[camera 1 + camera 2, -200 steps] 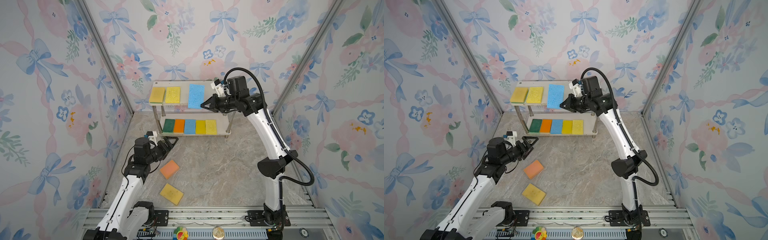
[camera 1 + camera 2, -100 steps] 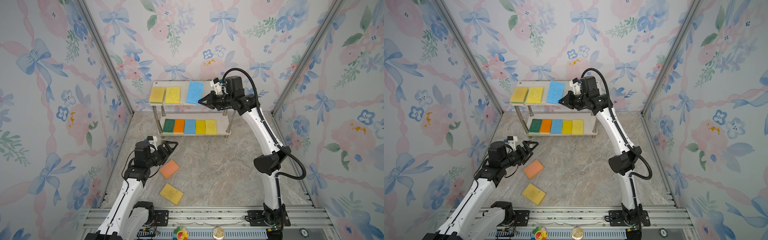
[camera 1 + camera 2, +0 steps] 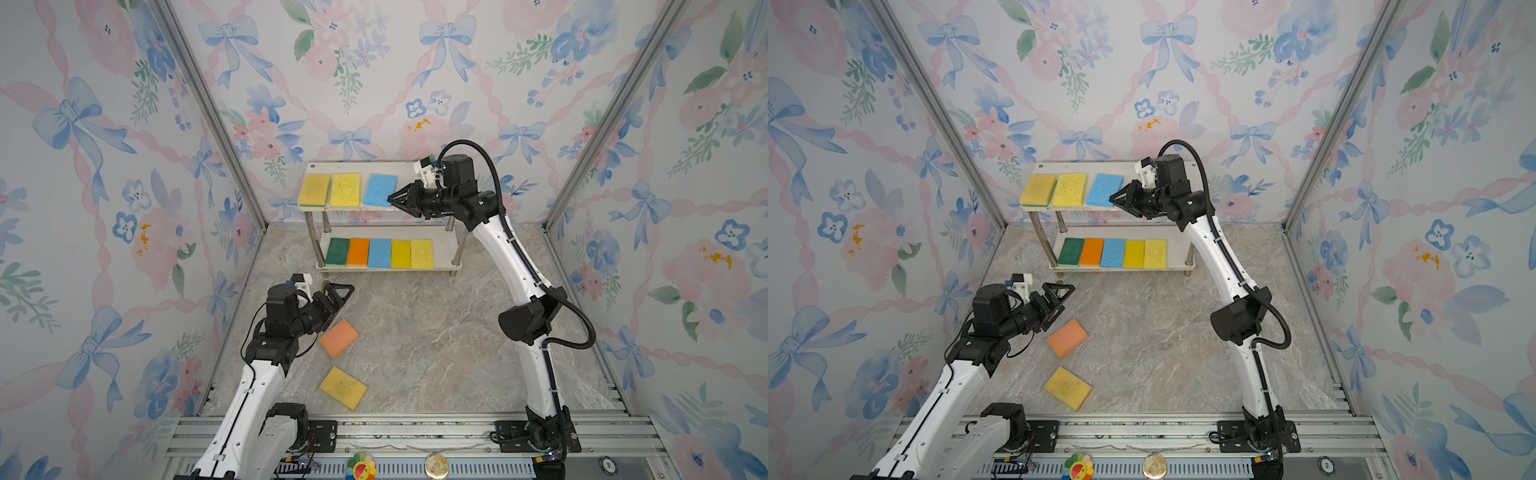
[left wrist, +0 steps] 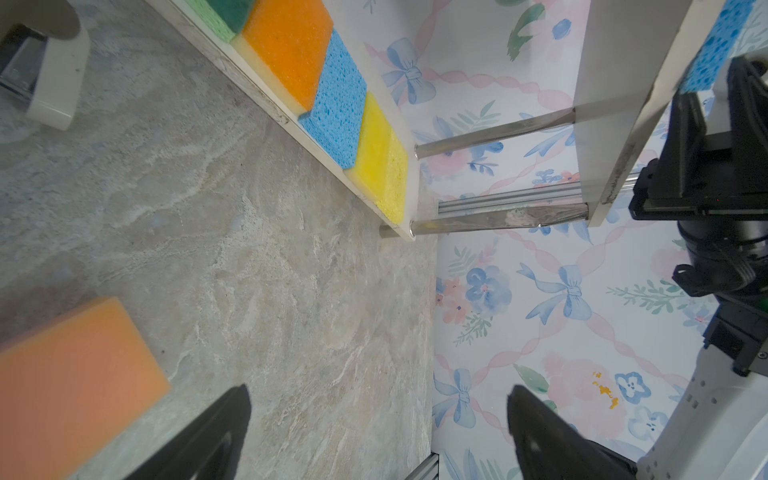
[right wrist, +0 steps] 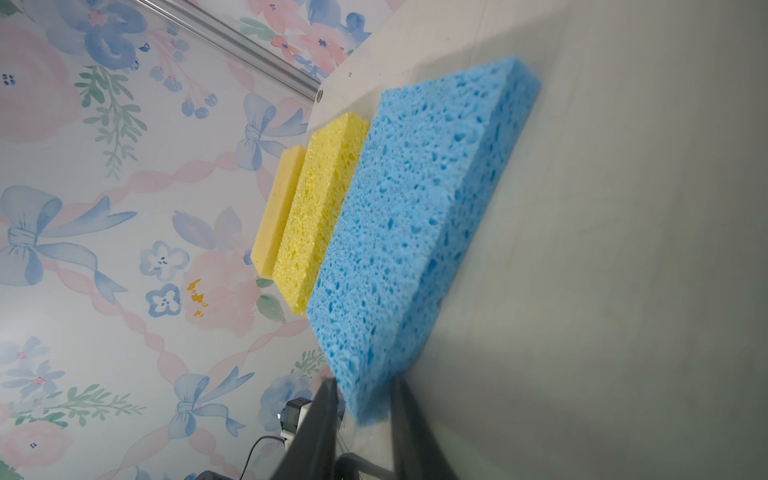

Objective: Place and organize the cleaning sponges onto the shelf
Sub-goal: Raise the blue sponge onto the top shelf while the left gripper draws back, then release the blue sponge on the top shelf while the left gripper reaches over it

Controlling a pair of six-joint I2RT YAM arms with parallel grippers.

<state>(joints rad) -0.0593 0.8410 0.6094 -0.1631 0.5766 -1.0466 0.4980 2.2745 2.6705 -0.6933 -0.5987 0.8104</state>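
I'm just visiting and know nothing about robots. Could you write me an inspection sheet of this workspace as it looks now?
Surface: marble-look tabletop; peach sponge and pale yellow sponge lie loose on it.
Job's things: shelf holds eight sponges: top tier, two yellow sponges and a blue sponge; lower tier, a row of five.
Clutter: flower trinket and round badge at the front edge.
Grippers: left gripper wide open, empty, near the peach sponge, not touching; right gripper jaws around the blue sponge's corner, grip cannot be told.
Cables: black hose loops along the right arm; thin wires by the left arm.
Surroundings: floral wall panels on three sides; aluminium rail in front.
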